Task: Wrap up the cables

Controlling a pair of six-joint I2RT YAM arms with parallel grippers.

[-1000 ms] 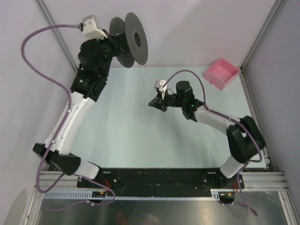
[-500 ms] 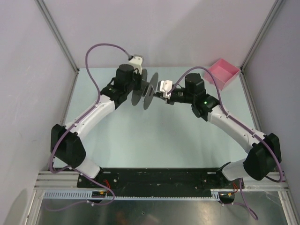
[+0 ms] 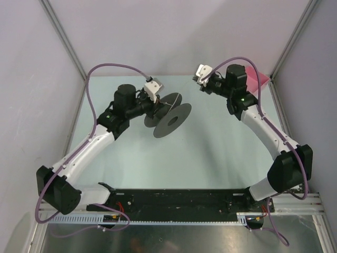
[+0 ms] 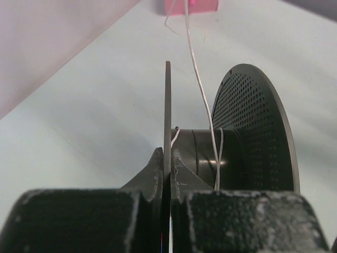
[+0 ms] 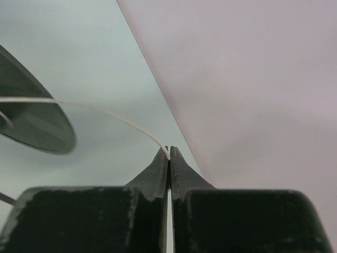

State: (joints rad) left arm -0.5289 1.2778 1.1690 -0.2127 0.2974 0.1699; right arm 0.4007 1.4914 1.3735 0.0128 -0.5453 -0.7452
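Just behind the hub of the dark grey spool (image 3: 168, 113), the left end effector (image 4: 168, 159) is clamped shut on the thin edge of the spool's nearer flange, so the spool hangs from that one flange. The cable (image 4: 202, 100), a hair-fine whitish wire, has a couple of turns around the hub between the two flanges. It leaves the spool as a single strand running toward the pink tray (image 4: 202, 6) at the far side of the tabletop (image 3: 210, 142). Beyond the spool, toward that tray and well apart from the flanges, the right end effector (image 5: 168, 157) is pressed fully closed, pinching the wire at its very tips.
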